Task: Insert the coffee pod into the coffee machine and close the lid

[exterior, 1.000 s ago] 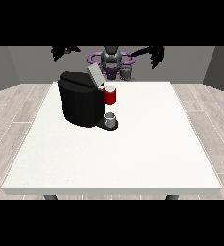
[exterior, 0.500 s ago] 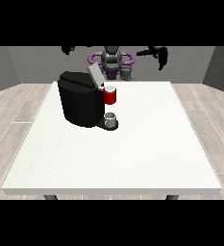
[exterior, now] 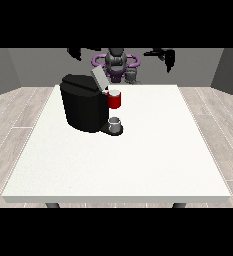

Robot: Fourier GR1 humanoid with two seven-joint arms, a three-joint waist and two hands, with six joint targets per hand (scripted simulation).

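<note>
I see both arms raised wide: black hand at the view's right (exterior: 168,57) hangs fingers-down, black hand at the view's left (exterior: 76,52) too; finger spread unreadable. Black coffee machine (exterior: 85,104) has its grey lid (exterior: 99,77) up.

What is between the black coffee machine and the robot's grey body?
In the front view, white table lies between the black coffee machine and the robot's grey body.

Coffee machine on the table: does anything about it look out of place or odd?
Nothing looks damaged or spilled. The coffee machine stands upright on the white table, its lid tilted open, a red part at its front and a small grey cup below.
</note>
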